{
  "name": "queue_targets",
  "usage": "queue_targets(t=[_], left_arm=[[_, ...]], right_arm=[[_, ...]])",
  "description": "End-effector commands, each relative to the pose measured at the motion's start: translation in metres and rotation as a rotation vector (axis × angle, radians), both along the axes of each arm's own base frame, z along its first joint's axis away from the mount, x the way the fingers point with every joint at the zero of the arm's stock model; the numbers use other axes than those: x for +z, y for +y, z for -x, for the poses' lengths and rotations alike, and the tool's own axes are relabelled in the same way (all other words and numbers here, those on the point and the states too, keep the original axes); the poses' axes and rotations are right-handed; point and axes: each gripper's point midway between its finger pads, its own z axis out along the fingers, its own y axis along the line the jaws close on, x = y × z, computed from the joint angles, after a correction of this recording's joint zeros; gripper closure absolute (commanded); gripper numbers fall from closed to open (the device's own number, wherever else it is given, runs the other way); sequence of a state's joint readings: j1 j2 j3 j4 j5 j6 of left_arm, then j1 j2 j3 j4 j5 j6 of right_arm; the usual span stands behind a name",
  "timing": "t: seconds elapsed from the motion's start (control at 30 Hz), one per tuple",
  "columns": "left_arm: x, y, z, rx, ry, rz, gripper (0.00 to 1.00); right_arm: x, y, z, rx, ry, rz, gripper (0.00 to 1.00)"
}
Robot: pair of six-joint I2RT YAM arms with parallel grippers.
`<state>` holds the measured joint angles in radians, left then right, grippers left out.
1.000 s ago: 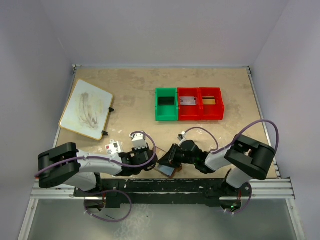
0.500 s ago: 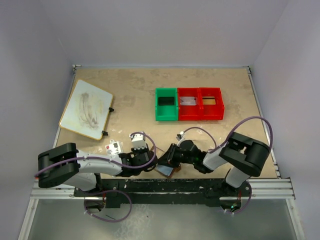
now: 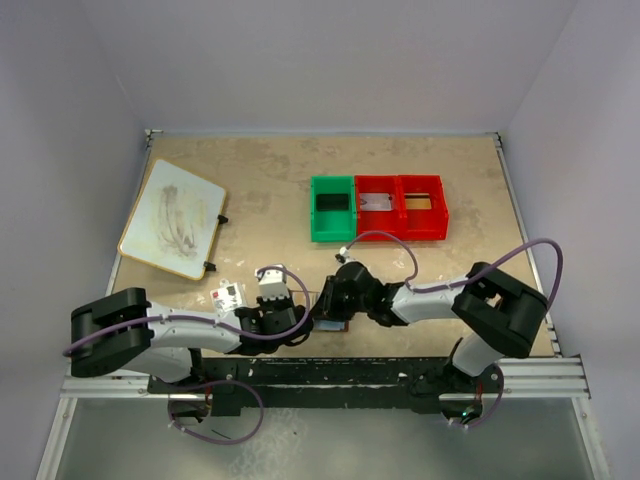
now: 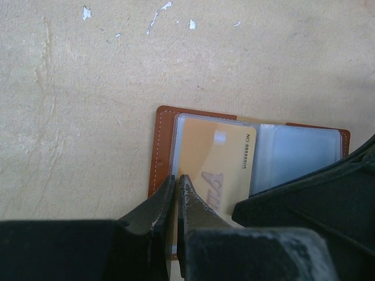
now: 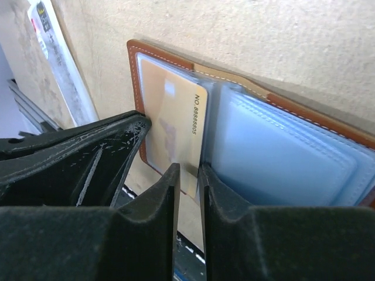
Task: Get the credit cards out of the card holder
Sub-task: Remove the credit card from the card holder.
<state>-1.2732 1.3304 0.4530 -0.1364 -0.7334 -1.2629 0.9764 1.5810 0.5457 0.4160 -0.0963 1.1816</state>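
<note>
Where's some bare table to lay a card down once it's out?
Bare table lies between the whiteboard and green bin, and behind the bins. Crowded: the near edge, where the left gripper and right gripper meet over the card holder, packet alongside.

Card [image 4: 212,165] in card holder [image 4: 165,146], between left tool [image 4: 177,182] and right tool [image 5: 188,171]
</note>
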Motion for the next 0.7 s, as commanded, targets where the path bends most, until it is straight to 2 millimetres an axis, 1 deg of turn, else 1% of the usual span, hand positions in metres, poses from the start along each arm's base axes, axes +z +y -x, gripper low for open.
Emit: queue_targets(t=[0.0, 0.1, 0.17, 0.23, 0.3, 0.33, 0.37, 0.4, 0.5, 0.57, 0.67], left_arm=[[-0.025, -0.010, 0.047, -0.147, 0.202, -0.013, 1.00], [-0.025, -0.012, 0.047, -0.150, 0.202, -0.003, 1.00], [-0.024, -0.013, 0.047, -0.151, 0.201, 0.002, 1.00], [-0.023, -0.013, 0.046, -0.150, 0.200, 0.002, 1.00], [-0.023, -0.012, 0.046, -0.145, 0.197, 0.000, 1.00], [-0.023, -0.011, 0.046, -0.142, 0.196, -0.001, 1.00], [-0.023, -0.010, 0.046, -0.139, 0.196, -0.001, 1.00], [-0.024, -0.009, 0.046, -0.135, 0.195, -0.001, 1.00], [-0.025, -0.006, 0.046, -0.126, 0.195, 0.001, 1.00], [-0.025, -0.004, 0.045, -0.121, 0.192, -0.002, 1.00], [-0.024, 0.000, 0.044, -0.113, 0.186, -0.010, 1.00]], right_arm=[[0.000, 0.004, -0.017, 0.058, -0.151, 0.066, 0.75], [-0.002, 0.001, -0.019, 0.084, -0.164, 0.134, 0.72], [-0.007, -0.002, -0.022, 0.081, -0.168, 0.207, 0.72], [-0.013, -0.005, -0.023, 0.078, -0.169, 0.262, 0.78], [-0.017, -0.004, -0.022, 0.092, -0.171, 0.288, 0.84], [-0.019, -0.002, -0.021, 0.102, -0.171, 0.297, 0.89], [-0.020, -0.001, -0.020, 0.111, -0.172, 0.307, 0.97], [-0.021, 0.000, -0.020, 0.117, -0.176, 0.316, 1.00], [-0.010, 0.002, -0.023, 0.108, -0.201, 0.301, 1.00], [-0.002, 0.002, -0.016, 0.109, -0.183, 0.263, 1.00], [0.012, -0.003, -0.020, 0.084, -0.207, 0.225, 1.00]])
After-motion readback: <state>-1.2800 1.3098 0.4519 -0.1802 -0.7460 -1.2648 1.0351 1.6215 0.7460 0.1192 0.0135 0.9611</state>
